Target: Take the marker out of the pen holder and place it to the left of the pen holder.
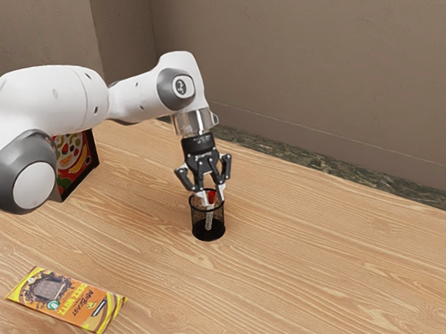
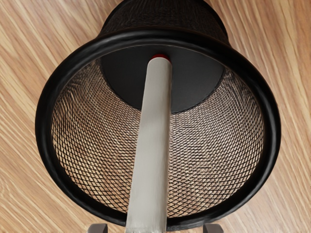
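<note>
Here we are at a wooden table (image 1: pixel 316 269), pale brown with long wavy grain running right across it. Behind it stands a plain brown-grey wall (image 1: pixel 310 65), with a corner toward the exterior view's left and a dark, mottled strip (image 1: pixel 347 173) between wall and tabletop.

Now to the containers! The black mesh pen holder (image 1: pixel 208 233) stands upright on the wood, and there's the marker (image 2: pixel 153 126), pale-bodied with a flash of red, inside it. The wrist view looks straight in past the thick round rim: the marker runs from the gripper's side down toward the dark solid floor.

Right over the opening comes the gripper (image 1: pixel 211 196), pointing down, its two fingers spread with the marker between them and a gap on either side. No pinch on it!

Over at the exterior view's left, a box (image 1: pixel 77 166) with colourful food pictures stands partly behind the arm, and nearer the camera a yellow-and-orange packet (image 1: pixel 68 300) lies flat, well apart from the holder.
</note>
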Available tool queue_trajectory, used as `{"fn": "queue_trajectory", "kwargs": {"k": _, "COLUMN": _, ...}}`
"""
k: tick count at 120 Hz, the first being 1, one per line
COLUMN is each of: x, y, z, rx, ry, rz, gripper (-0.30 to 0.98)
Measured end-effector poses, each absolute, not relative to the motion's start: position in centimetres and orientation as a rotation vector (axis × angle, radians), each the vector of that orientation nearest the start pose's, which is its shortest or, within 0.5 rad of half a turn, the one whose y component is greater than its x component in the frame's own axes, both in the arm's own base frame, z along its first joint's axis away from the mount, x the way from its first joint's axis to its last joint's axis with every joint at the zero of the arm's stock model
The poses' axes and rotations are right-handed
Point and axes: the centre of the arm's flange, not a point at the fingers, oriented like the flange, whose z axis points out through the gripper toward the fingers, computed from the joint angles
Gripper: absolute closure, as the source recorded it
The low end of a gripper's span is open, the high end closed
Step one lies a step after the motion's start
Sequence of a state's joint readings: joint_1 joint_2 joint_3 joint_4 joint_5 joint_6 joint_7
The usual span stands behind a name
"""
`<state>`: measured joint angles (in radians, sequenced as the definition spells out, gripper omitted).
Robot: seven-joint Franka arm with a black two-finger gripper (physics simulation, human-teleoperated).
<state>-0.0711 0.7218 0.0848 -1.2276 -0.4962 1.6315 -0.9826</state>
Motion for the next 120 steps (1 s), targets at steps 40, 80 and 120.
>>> {"fn": "queue_trajectory", "kwargs": {"k": 40, "x": 71.3, "y": -5.6, "z": 32.5, "rx": -2.811, "ry": -1.695, "rz": 0.820, "gripper": 0.62}}
{"fn": "queue_trajectory", "kwargs": {"k": 80, "x": 71.2, "y": -5.3, "z": 33.0, "rx": -2.827, "ry": -1.675, "rz": 0.813, "gripper": 0.75}}
{"fn": "queue_trajectory", "kwargs": {"k": 120, "x": 69.2, "y": -4.6, "z": 46.7, "rx": -2.972, "ry": -1.649, "rz": 0.558, "gripper": 0.78}}
